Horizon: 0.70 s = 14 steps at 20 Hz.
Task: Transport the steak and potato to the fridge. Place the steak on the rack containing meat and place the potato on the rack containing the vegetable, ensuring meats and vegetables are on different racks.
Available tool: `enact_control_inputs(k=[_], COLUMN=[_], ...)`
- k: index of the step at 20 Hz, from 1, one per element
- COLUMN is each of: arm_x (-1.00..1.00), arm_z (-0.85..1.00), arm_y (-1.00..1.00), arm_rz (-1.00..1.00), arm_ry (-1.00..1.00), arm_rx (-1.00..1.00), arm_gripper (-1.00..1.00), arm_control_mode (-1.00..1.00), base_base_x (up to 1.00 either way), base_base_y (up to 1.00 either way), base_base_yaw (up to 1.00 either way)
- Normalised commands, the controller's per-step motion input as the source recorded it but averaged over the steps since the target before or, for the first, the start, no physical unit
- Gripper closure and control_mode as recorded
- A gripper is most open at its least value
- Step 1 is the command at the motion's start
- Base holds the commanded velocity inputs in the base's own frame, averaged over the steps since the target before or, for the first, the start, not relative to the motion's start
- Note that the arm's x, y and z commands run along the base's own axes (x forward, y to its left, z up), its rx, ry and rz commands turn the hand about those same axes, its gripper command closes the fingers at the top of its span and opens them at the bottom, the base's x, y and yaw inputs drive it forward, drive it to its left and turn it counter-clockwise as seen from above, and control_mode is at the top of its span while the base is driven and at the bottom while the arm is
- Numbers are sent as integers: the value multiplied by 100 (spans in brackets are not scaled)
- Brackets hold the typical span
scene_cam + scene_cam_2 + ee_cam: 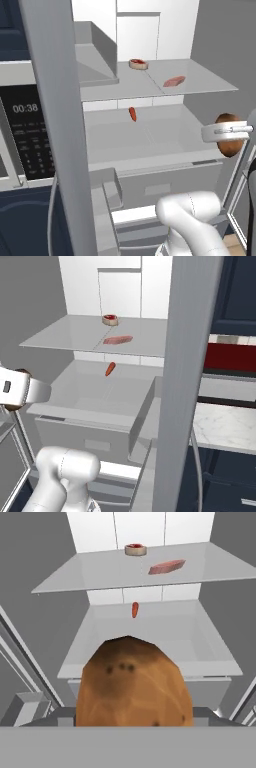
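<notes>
The potato is held between the half-open fingers of the gripper, with the carrot at twelve o'clock beyond it.

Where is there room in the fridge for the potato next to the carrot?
The lower rack is bare all round the carrot, widest in front of it. The upper rack is busier: two meats sit at the back. The gripper holds the potato.

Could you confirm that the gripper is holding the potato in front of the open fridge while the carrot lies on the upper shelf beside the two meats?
Not quite: the carrot lies on the lower shelf, as the hand view shows. The gripper does hold the potato, and both meats sit above.
</notes>
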Motion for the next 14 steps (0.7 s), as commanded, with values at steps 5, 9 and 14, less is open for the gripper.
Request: enact_control_inputs(k=[5, 9, 14], arm_x=[9, 44, 91], arm_z=[-25, -83, -79], arm_y=[0, 0, -5], arm_rz=[0, 0, 0], arm_ry=[1, 3, 0], arm_rx=[0, 0, 0], arm_gripper=[100, 100, 100], arm_control_mode=[-100, -100, -100], base_base_x=[17, 0, 0], base_base_y=[0, 0, 0], base_base_yaw=[0, 0, 0])
